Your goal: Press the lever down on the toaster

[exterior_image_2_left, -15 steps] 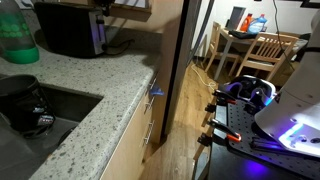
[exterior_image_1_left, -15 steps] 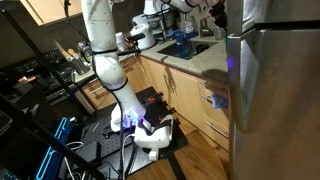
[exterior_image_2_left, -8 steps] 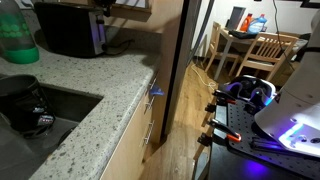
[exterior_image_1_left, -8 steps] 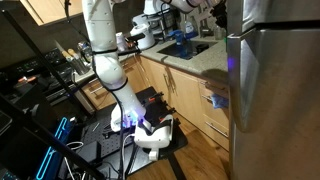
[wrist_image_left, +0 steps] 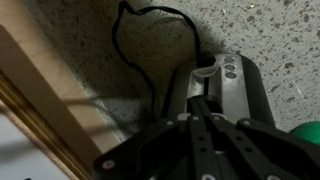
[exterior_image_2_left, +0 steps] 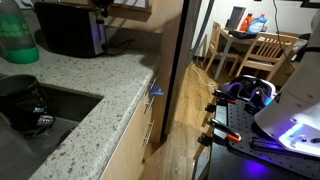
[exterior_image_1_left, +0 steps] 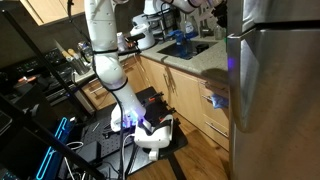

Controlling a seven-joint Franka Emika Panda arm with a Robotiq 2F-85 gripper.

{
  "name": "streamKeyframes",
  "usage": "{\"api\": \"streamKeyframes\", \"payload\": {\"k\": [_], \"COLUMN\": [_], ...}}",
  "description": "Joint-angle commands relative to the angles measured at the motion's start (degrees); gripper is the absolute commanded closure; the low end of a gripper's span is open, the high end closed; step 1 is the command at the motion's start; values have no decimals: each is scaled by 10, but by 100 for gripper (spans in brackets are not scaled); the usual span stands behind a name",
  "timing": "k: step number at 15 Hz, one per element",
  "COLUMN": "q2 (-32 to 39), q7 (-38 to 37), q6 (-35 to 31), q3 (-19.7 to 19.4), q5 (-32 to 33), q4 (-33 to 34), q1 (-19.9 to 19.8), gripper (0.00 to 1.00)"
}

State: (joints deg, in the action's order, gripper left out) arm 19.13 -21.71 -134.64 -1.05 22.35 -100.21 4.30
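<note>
Shows the tool [wrist_image_left: 197,102] clenched in the wrist view, fingers [wrist_image_left: 200,140] pressed together, right at the end of the toaster [wrist_image_left: 232,85]. Stands on the speckled bench [wrist_image_left: 270,25], black cord [wrist_image_left: 150,45] looping away left, green bottle [wrist_image_left: 306,134] at right.

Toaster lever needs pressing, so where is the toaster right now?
In an exterior view the toaster sits top left on the speckled counter, just right of the green bottle.

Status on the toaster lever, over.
Gripper looks shut, tips over the toaster lever. Lever position unclear. Cord lies alongside, not blocking.
</note>
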Motion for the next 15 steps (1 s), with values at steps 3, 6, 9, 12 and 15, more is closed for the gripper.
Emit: {"api": "streamKeyframes", "payload": {"k": [3, 6, 9, 12, 15], "q2": [29, 42, 49, 53, 54], "q7": [16, 16, 17, 17, 17], "q6": [2, 4, 1, 0, -2], "q3": [-10, -13, -15, -17, -17], "q5": [-20, -24, -26, -29, -32], "q4": [38, 49, 54, 54, 54], "q1": [7, 8, 8, 6, 5], "gripper": [100, 100, 100, 100, 100]}}
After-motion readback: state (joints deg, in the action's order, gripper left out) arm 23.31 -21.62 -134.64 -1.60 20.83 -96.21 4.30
